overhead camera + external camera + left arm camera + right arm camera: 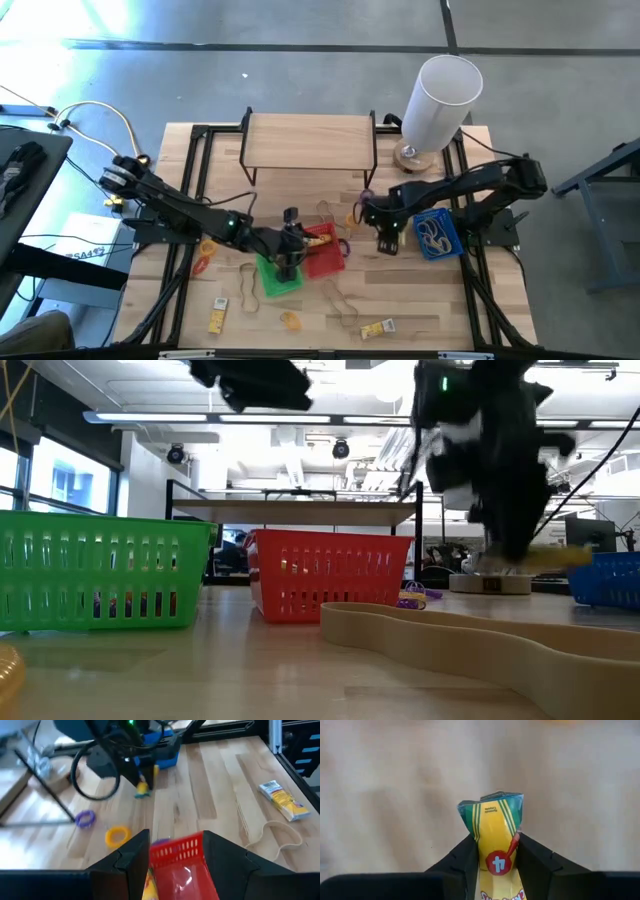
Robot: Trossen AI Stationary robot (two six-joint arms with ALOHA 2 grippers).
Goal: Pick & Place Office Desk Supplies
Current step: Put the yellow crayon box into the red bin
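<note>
Yellow-and-green crayon packet [496, 840] is pinched between the right gripper [385, 243] fingers, right of centre in the overhead shot, just left of the blue basket [437, 234]. Looks light and crinkly, kinda slippery, so grabbing it mid-body seems smart. Left gripper [290, 262] hangs over the red basket [325, 255] and green basket [280, 280], fingers apart, holding nothing.
</note>
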